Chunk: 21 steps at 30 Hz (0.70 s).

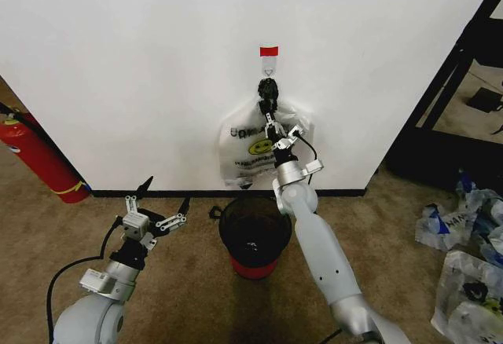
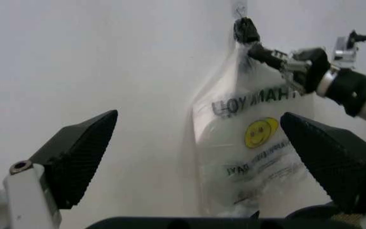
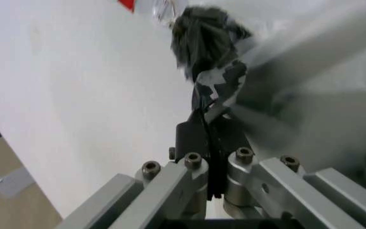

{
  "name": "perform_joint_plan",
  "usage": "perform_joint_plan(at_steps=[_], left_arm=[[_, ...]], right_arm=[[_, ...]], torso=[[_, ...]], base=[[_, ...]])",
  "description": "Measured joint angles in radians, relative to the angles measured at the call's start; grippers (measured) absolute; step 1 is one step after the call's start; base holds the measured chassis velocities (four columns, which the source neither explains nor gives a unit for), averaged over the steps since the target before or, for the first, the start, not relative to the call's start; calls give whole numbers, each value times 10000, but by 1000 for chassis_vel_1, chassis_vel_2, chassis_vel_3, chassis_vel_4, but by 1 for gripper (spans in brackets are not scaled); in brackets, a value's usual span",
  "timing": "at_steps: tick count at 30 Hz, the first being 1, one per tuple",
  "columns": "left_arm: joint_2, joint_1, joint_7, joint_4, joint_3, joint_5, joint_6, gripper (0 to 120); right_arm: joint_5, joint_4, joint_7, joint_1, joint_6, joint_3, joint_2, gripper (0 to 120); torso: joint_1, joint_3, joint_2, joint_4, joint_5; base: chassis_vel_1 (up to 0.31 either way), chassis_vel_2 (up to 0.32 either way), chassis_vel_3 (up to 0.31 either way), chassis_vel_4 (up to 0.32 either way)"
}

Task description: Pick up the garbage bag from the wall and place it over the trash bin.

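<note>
Right tool (image 1: 271, 126) is up at the wall (image 1: 141, 61), clenched on the garbage bag (image 1: 244, 151) just below its dark knot, the bag hanging from the hook above the trash bin (image 1: 253, 232). Left tool (image 1: 156, 205) hovers low at left, released.

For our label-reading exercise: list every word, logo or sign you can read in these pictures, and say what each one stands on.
"THANK YOU", seen mirrored in the left wrist view: on the garbage bag hanging on the wall.
Yellow smiley face, no words: same bag.
Smaller black lines under the smiley: too blurred to read.
Red tape strip and fire extinguisher: no readable text.
</note>
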Motion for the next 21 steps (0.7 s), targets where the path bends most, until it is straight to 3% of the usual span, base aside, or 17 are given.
perform_joint_plan(at_steps=[21], left_arm=[[131, 10, 61, -93, 186, -98, -189, 100]], right_arm=[[-693, 2654, -508, -3942, 94, 294, -1205, 0]], torso=[[0, -1, 0, -1, -2]], base=[[0, 0, 0, 0]])
